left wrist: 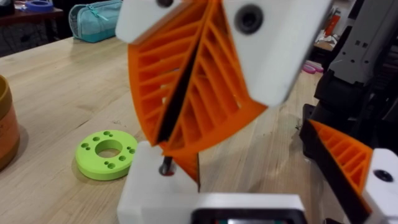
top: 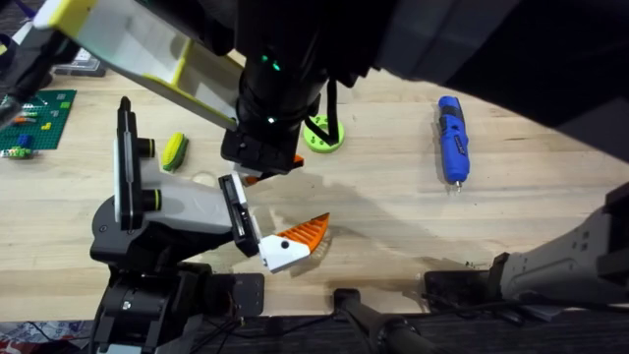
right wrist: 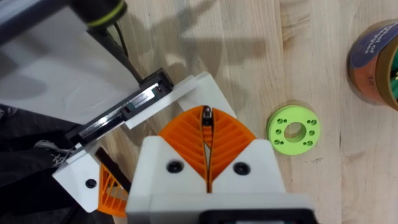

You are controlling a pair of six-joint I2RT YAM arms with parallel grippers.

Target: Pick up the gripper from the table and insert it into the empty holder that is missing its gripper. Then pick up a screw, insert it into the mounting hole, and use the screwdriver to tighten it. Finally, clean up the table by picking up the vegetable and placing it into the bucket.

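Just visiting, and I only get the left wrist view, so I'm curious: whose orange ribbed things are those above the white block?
Observer: The right arm's fingers. Its own camera shows them pinching a small dark screw.
Operator: Is there a tool for that?
Observer: A blue screwdriver lies untouched, far right in the overhead view.
Operator: Anything else lying about?
Observer: A yellow-green vegetable, left of the green disc.

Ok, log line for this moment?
right gripper: shut on screw, tip at white holder | screwdriver: on table | vegetable: on table
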